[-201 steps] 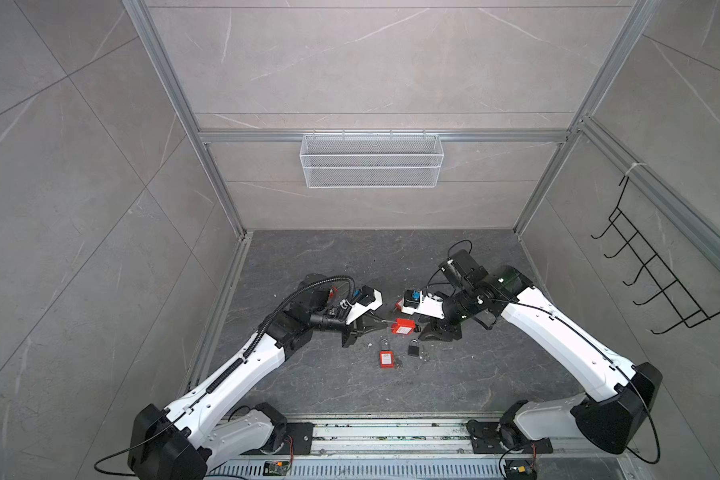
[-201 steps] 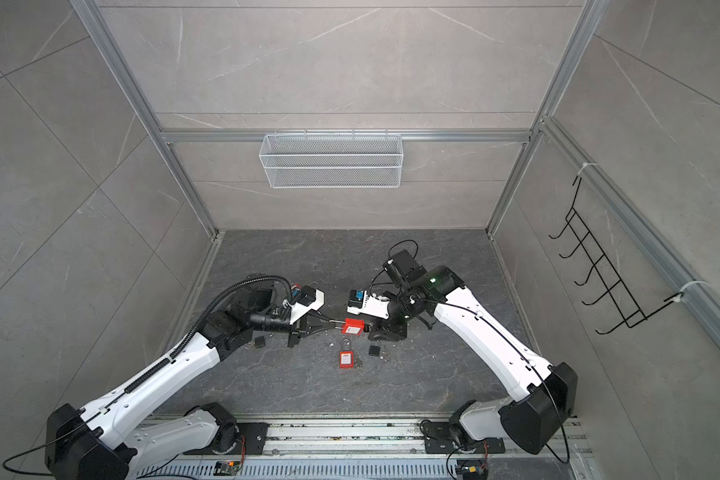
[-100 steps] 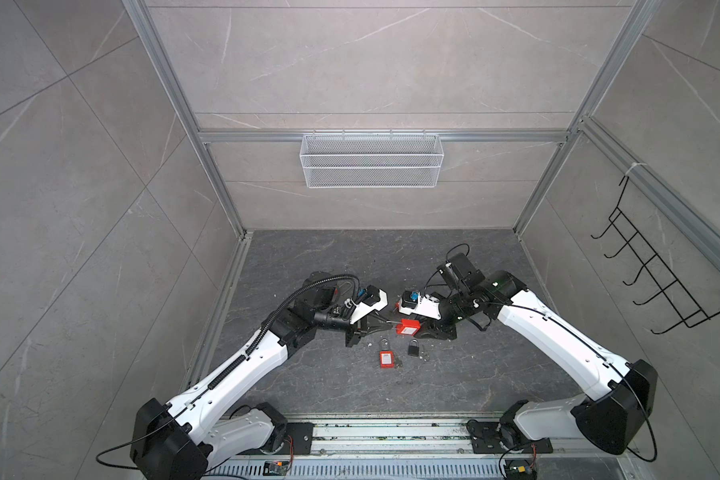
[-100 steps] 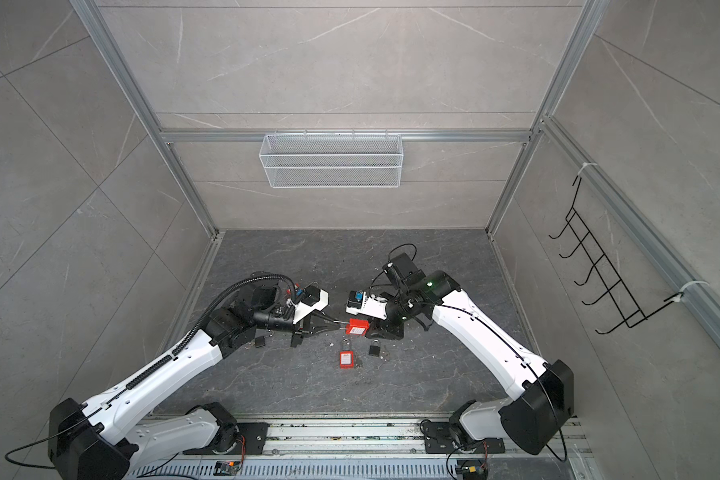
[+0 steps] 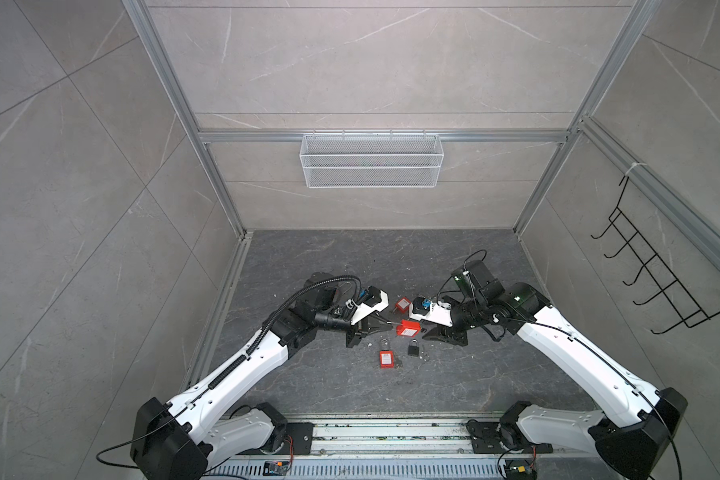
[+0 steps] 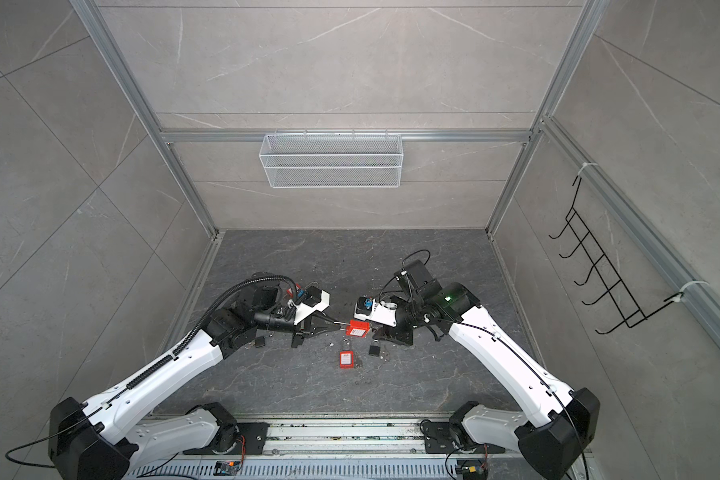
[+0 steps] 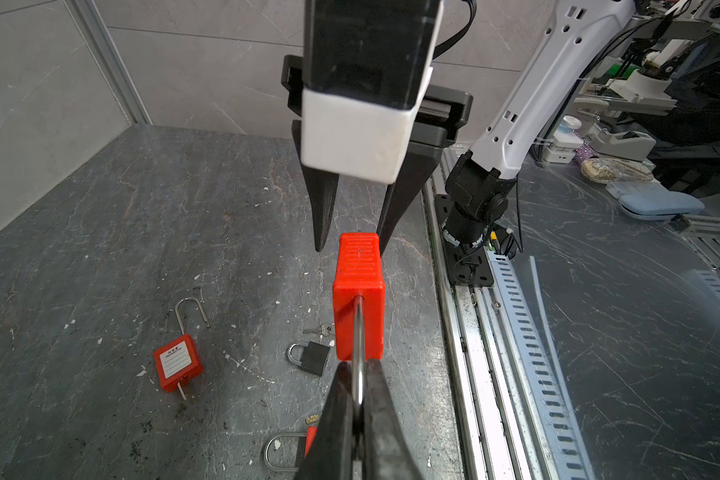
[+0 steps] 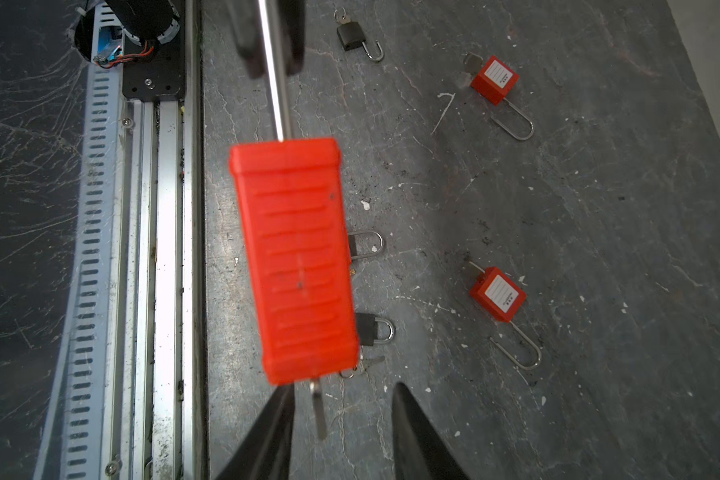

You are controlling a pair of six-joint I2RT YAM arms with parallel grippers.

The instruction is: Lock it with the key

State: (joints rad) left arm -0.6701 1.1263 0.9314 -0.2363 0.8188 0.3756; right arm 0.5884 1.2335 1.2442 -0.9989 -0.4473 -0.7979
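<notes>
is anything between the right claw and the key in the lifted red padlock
Nothing visible. The key sticks out of the red padlock, right between the fingers of the open right claw.

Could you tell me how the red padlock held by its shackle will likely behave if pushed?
Probably stiff: the red padlock has a blocky plastic-looking body on a metal shackle. Since the left tool pinches only that thin, smooth shackle, the body may swivel or slip. Its key looks small and thin, so could bend.
</notes>
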